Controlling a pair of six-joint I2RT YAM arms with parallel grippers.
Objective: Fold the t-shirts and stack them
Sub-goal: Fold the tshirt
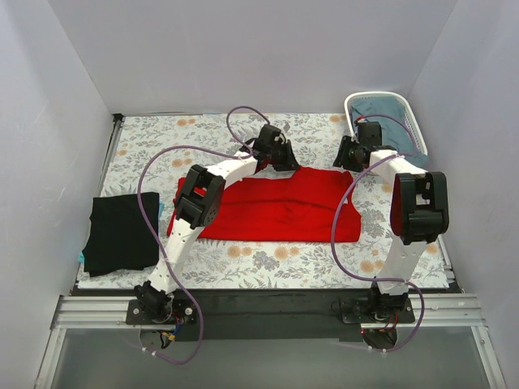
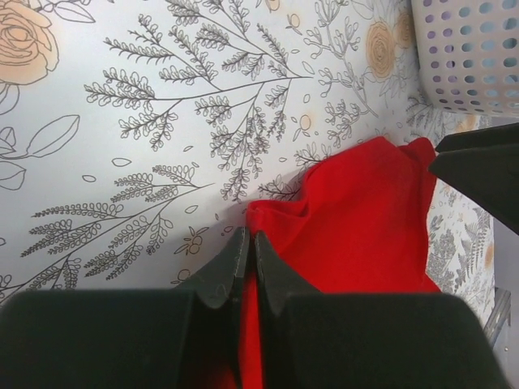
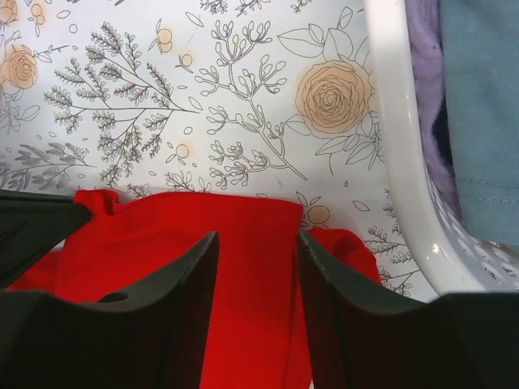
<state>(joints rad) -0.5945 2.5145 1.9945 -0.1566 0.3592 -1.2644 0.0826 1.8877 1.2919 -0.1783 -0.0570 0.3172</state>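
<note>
The red t-shirt point(image 1: 280, 207) lies partly folded on the flowered table point(image 1: 308, 259). My left gripper point(image 1: 285, 162) is at its far edge, right of the middle. In the left wrist view that gripper point(image 2: 250, 239) is shut on the edge of the red t-shirt point(image 2: 365, 227), with red cloth showing between the fingers. My right gripper point(image 1: 345, 158) is at the far right corner. It point(image 3: 258, 243) stands open, with its fingers on either side of a fold of the red t-shirt point(image 3: 251, 267). The black t-shirt point(image 1: 122, 235) lies folded at the table's left edge.
A white perforated basket point(image 1: 405, 109) holding blue and purple cloth stands at the back right, close beside my right gripper; its rim point(image 3: 401, 162) is just right of the fingers. White walls enclose the table on three sides.
</note>
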